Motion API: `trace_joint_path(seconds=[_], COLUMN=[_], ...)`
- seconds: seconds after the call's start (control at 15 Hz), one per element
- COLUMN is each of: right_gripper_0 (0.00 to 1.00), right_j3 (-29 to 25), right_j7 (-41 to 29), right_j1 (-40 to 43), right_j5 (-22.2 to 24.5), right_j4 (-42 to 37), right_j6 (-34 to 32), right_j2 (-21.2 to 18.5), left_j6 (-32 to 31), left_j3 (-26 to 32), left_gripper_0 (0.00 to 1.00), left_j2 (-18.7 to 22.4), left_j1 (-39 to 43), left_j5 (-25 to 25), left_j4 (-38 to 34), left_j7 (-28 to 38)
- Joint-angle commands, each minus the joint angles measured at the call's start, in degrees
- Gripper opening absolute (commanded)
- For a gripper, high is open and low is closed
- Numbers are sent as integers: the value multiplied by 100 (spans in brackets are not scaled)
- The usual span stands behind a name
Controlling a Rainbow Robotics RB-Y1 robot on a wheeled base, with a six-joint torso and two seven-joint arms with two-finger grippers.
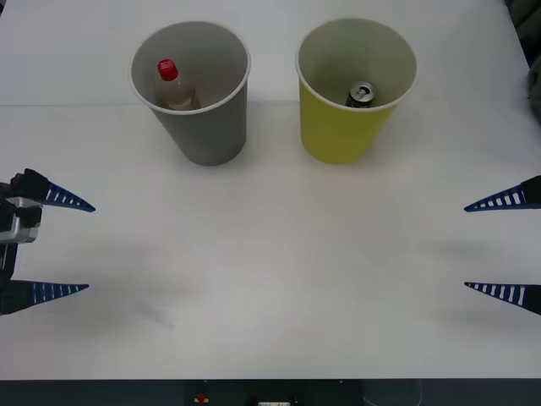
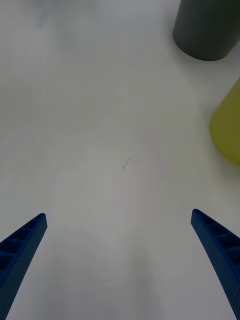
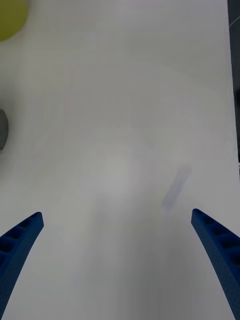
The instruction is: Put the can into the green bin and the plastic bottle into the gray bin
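The plastic bottle (image 1: 173,85), clear with a red cap, stands inside the gray bin (image 1: 211,135) at the back left of the table. Inside the green bin (image 1: 338,135), to its right, lies the can (image 1: 361,94) with its silver top showing. My left gripper (image 1: 84,247) hovers open at the table's left edge, nothing between its blue fingers. At the right edge my right gripper (image 1: 467,247) is open too and holds nothing. The right wrist view shows the gray bin (image 2: 207,27) and the green bin (image 2: 227,125) from the side; the left wrist view catches the green bin (image 3: 10,17) and the gray bin (image 3: 2,130) at its border.
The white table (image 1: 270,279) stretches bare between the two grippers and the bins. Its front edge (image 1: 270,382) runs along the lower part of the front view, with dark floor below. A faint smudge (image 1: 156,315) marks the surface near the left gripper.
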Motion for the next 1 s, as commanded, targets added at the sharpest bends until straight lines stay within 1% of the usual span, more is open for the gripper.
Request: trace_joint_path(seconds=[0.07,0.53,1.0], right_gripper_0=[100,100,100], right_j3=[0,0,0], right_j7=[0,0,0], right_j1=[0,0,0], right_j5=[0,0,0], right_j4=[0,0,0], right_j6=[0,0,0], right_j2=[0,0,0], left_j6=[-11,-20,-108], left_j3=[1,-8,-17], left_gripper_0=[100,100,100], left_j2=[75,58,-259], left_j1=[-2,-2,-2], left_j5=[184,290,378], left_j4=[216,365,374], left_j7=[-149,-149,-158])
